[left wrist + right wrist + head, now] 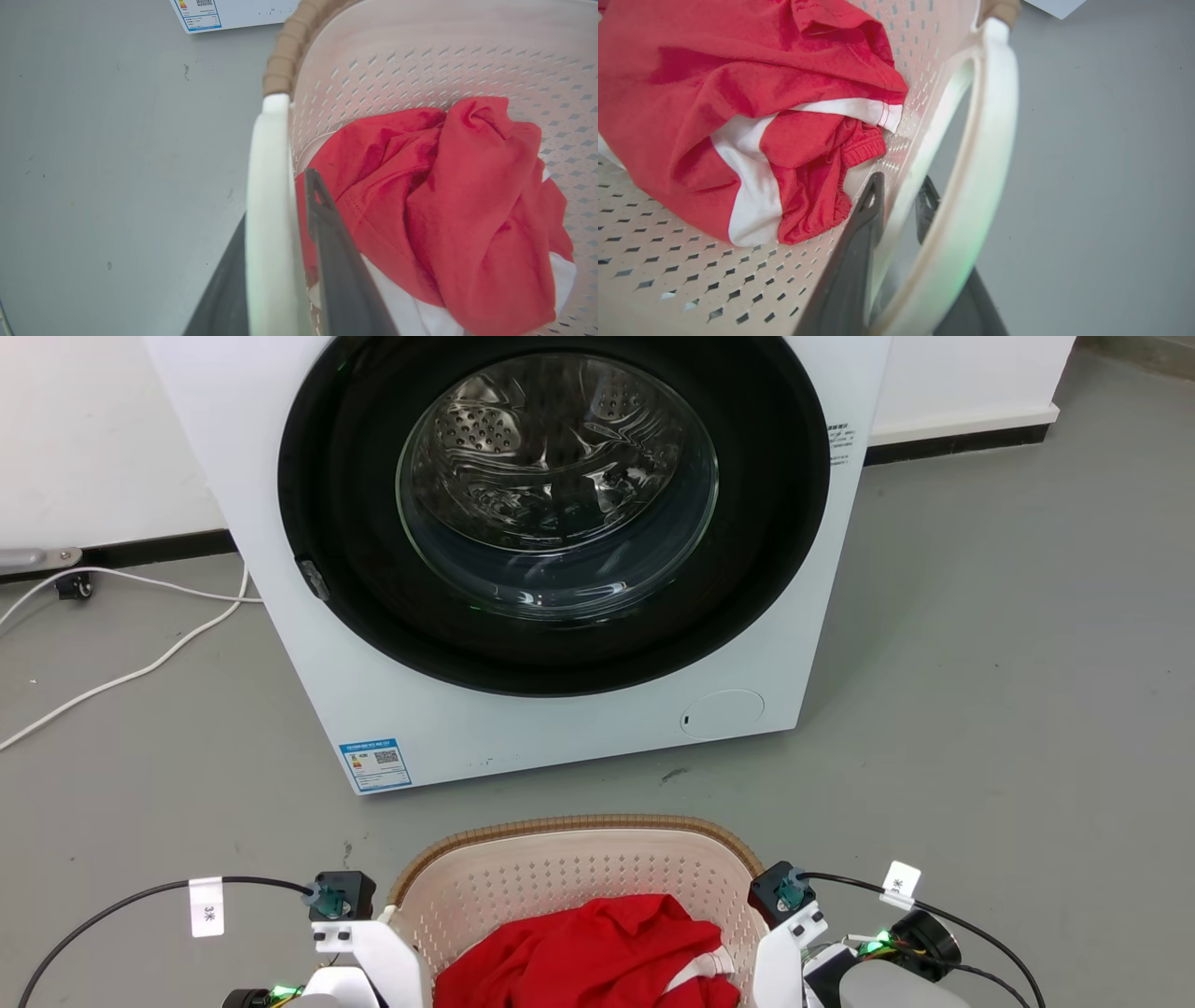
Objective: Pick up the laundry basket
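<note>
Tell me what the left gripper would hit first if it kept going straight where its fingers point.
Likely the laundry basket itself: the left gripper straddles its white handle, inner fingertip beside the perforated wall and red garment. Depth is unclear.

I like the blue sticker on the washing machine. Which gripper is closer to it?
Left. The left gripper grips the left side of the laundry basket, with the blue sticker just ahead of it; the right gripper is across the basket, farther away.
</note>
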